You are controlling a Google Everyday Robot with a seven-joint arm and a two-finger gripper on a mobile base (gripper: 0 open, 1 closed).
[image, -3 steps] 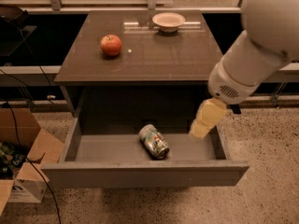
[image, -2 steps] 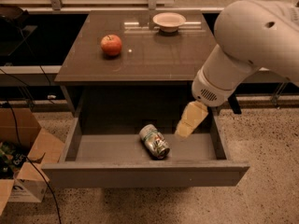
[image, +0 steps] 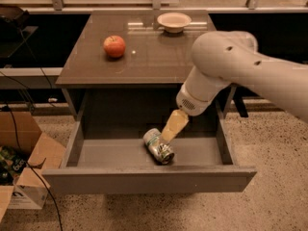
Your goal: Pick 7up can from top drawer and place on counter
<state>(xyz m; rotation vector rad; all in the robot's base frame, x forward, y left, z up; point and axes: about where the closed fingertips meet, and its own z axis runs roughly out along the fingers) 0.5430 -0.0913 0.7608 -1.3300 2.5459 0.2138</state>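
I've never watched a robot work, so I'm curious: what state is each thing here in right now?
top drawer: pulled open.
7up can: lying on its side inside the top drawer.
counter: glossy, no can on it yet.
apple: whole, resting on the counter.
bowl: upright on the counter.
gripper: down in the top drawer, at the 7up can.
cardboard box: flaps open.

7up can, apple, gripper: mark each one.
7up can (image: pixel 159 147): camera view, middle of its side.
apple (image: pixel 114 46): camera view, centre of its skin.
gripper (image: pixel 169 133): camera view, its tip, just over the can inside the top drawer (image: pixel 101 152).
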